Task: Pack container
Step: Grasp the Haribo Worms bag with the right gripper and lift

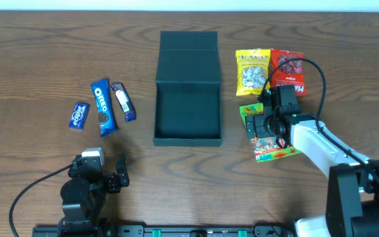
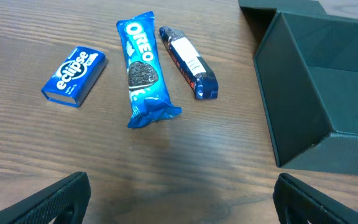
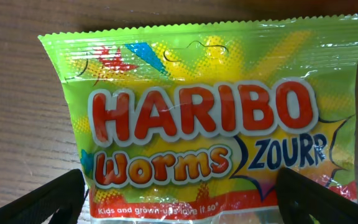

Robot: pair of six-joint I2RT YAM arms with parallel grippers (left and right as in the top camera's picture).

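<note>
The dark teal-green container [image 1: 187,112] stands open in the middle of the table, its flap lid [image 1: 188,59] lying back; its near corner shows in the left wrist view [image 2: 303,93]. My right gripper [image 1: 268,128] is open, low over a green Haribo Worms packet [image 1: 276,153]. In the right wrist view its left finger is at the packet's left edge and its right finger is over the packet. My left gripper [image 1: 104,174] is open and empty near the front left; its fingertips [image 2: 182,199] show over bare wood.
Left of the container lie a blue Eclipse box [image 1: 78,115], an Oreo packet [image 1: 102,106] and a dark blue bar [image 1: 123,101]; all three show in the left wrist view. Right of the lid lie a yellow packet [image 1: 252,71] and a red packet [image 1: 287,71].
</note>
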